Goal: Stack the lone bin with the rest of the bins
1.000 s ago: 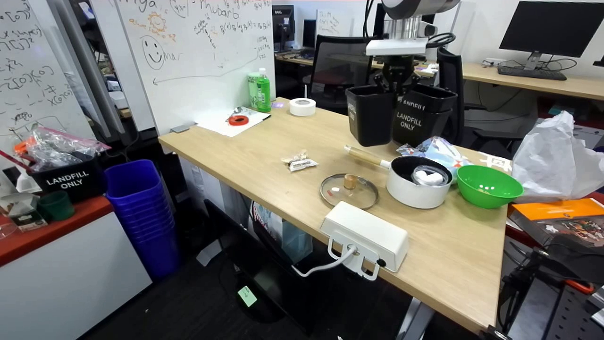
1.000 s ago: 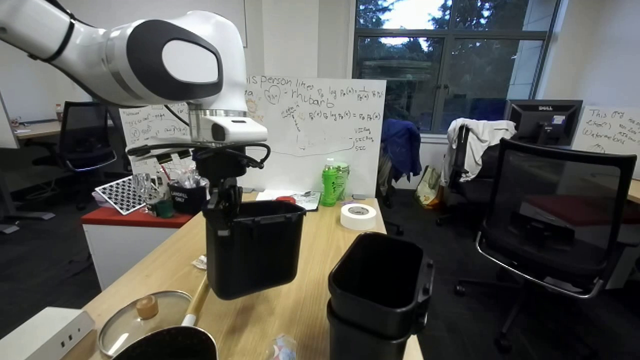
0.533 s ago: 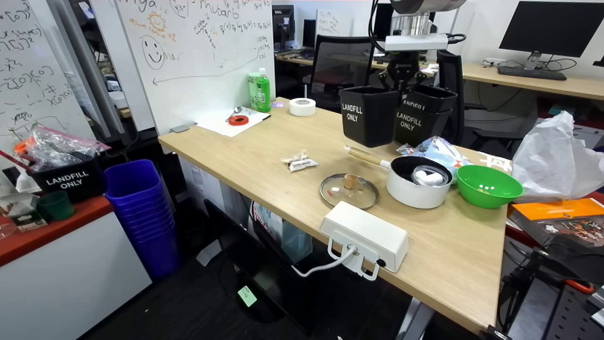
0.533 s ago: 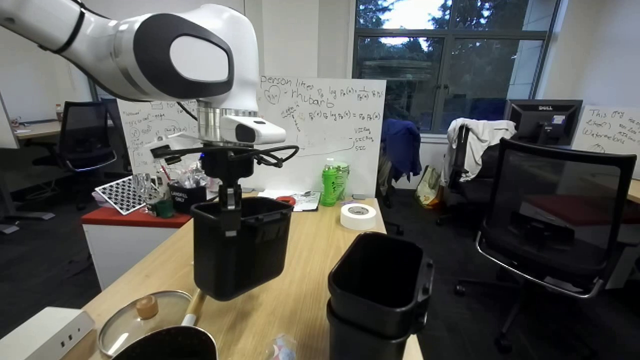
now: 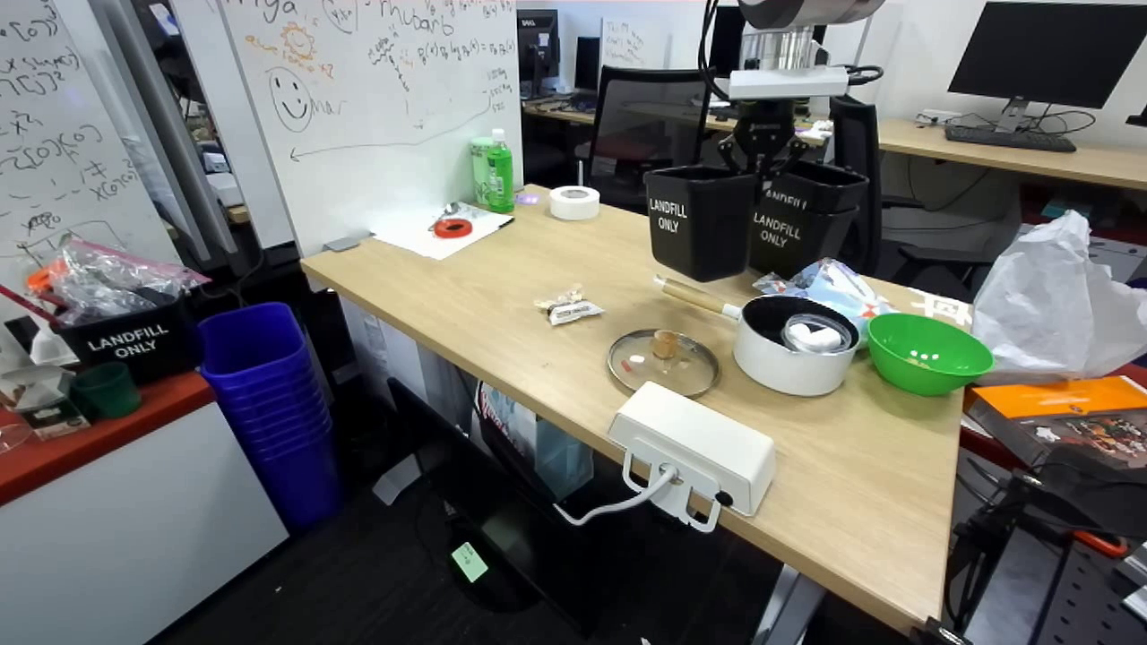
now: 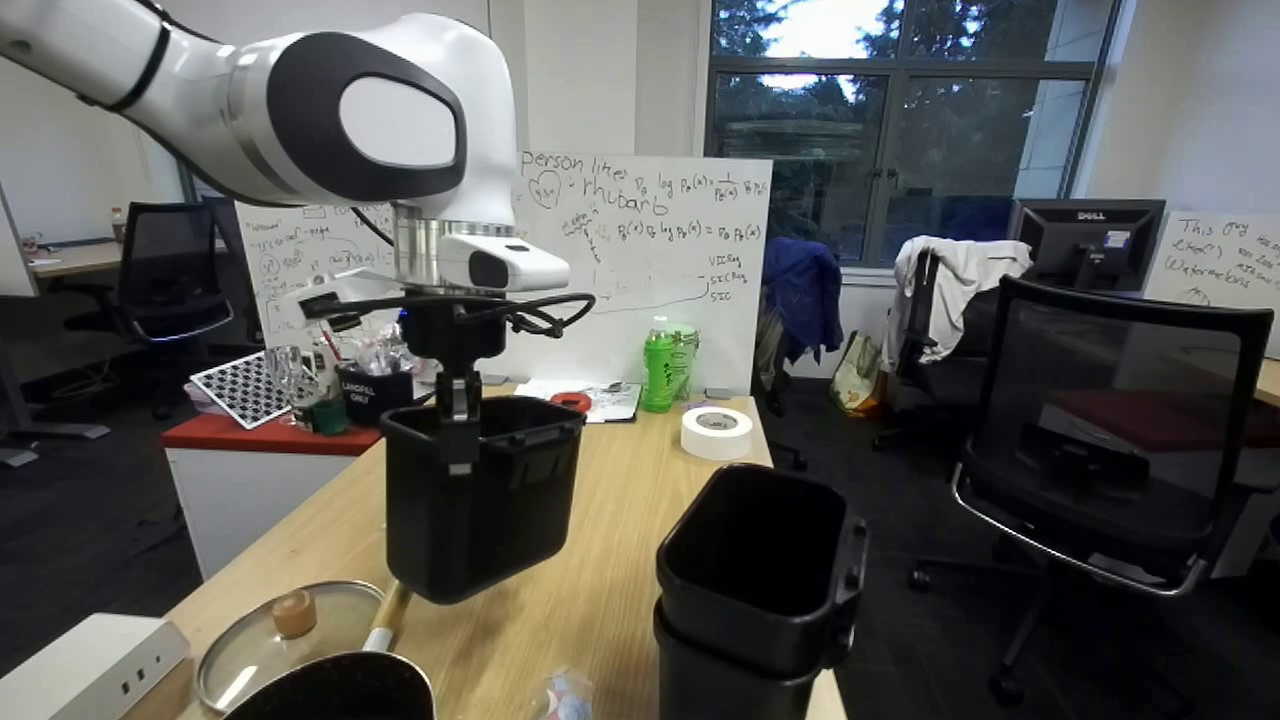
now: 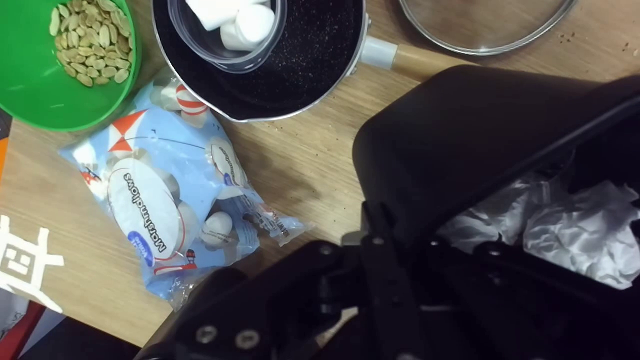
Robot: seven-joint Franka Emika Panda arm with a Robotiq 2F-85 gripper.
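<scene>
Turned since a second ago: lone bin point(image 5: 701, 240), lettering point(image 5: 668, 208) fully readable in an exterior view | my gripper point(image 6: 460, 452) holds it over the table point(image 6: 625, 540), jaws clamped on its wall | bin stack point(image 6: 745, 625) stands apart, to its right | only my wrist view shows crumpled white stuff point(image 7: 590, 235) inside it

"LANDFILL ONLY": lone bin point(image 5: 700, 228), stack point(image 5: 811, 224), bin point(image 5: 134, 349) on cabinet point(image 5: 143, 515) | "Marshmallows": bag point(image 7: 192, 182) | "DELL": monitor point(image 6: 1058, 240) | "rhubarb": whiteboard point(image 6: 655, 270) | "Watermelons": far whiteboard point(image 6: 1228, 258)

Bright, fairly even light in both ext. views, w/ glare on lid point(image 6: 265, 650), soft shadow nr marshmallow bag point(image 7: 175, 200).
</scene>
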